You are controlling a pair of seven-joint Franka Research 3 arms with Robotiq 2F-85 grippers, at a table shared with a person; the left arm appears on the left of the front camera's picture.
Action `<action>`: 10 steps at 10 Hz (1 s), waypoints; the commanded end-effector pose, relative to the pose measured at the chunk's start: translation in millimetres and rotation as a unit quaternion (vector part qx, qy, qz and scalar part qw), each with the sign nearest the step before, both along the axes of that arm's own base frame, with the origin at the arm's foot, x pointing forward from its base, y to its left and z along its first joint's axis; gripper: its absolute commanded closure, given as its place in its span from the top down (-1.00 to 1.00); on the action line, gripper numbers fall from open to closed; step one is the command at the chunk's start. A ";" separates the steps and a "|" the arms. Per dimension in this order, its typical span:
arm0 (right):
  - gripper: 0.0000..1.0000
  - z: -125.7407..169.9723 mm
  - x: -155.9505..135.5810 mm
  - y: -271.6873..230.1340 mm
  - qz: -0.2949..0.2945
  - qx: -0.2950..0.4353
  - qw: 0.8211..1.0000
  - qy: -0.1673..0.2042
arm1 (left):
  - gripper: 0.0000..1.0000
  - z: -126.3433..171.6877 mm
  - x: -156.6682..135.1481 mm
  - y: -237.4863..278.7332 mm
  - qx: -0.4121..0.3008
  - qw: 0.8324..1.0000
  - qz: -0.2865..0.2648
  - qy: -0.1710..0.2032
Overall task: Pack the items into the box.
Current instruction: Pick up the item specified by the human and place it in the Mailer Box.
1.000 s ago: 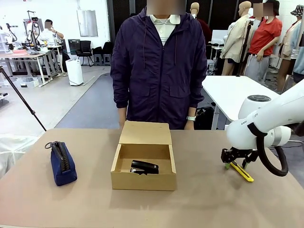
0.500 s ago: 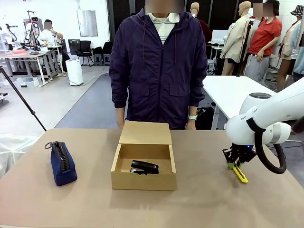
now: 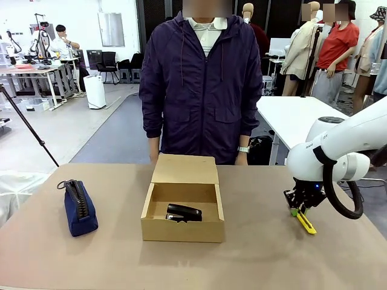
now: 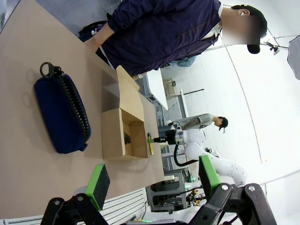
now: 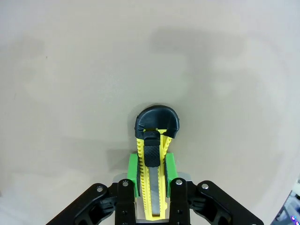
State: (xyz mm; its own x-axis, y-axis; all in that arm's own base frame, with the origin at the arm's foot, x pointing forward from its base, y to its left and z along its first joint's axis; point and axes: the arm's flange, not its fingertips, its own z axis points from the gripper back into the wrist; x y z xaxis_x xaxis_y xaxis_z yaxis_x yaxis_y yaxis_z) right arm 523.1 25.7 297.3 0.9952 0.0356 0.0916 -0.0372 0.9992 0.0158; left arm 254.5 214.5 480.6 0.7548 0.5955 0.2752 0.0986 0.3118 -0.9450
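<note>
The brown cardboard box [image 3: 181, 229] stands mid-table with its flap lid raised toward the person. The black stapler [image 3: 184, 212] lies inside it. At the right, my right gripper [image 3: 299, 207] is shut on the yellow utility knife [image 3: 306, 223], which slants down toward the tabletop. In the right wrist view the green pads [image 5: 133, 174] clamp the knife's body [image 5: 155, 154] on both sides, black tip pointing away; right gripper [image 5: 151, 174]. My left gripper [image 4: 153, 180] is open and holds nothing, well back from the box [image 4: 114, 136] and the knife [image 4: 150, 144].
A navy blue zip pouch [image 3: 79, 206] lies at the table's left; it is also in the left wrist view [image 4: 63, 117]. A person in a dark jacket [image 3: 202, 84] stands at the far edge behind the box. Bare tabletop lies between the box and the knife.
My right gripper has closed on the knife, swinging it from a long slant to a steeper, shorter one. The box, stapler and pouch have stayed put.
</note>
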 end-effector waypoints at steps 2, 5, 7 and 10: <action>-1.00 61.4 -5.7 -17.5 0.051 0.023 0.998 0.011 | 1.00 0.8 0.1 -1.2 -0.005 1.000 0.001 -0.014; -1.00 152.9 -44.4 -29.7 0.089 0.013 0.996 -0.021 | 1.00 0.8 0.1 -1.2 -0.005 1.000 0.001 -0.014; -1.00 153.8 -59.3 -48.1 0.027 -0.013 0.999 -0.015 | 1.00 0.8 0.1 -1.2 -0.005 1.000 0.001 -0.014; -1.00 165.2 -46.5 -29.5 0.071 0.010 0.997 -0.023 | 1.00 0.8 0.1 -1.2 -0.005 1.000 0.001 -0.014</action>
State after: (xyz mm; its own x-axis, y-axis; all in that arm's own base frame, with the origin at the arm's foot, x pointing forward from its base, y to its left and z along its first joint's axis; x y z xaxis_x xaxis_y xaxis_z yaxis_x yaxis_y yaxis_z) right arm 469.5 -7.1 462.5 0.9779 0.1653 0.1284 -0.1699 0.9851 0.0257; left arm 254.6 214.7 480.5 0.7548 0.5957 0.2747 0.0982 0.3115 -0.9452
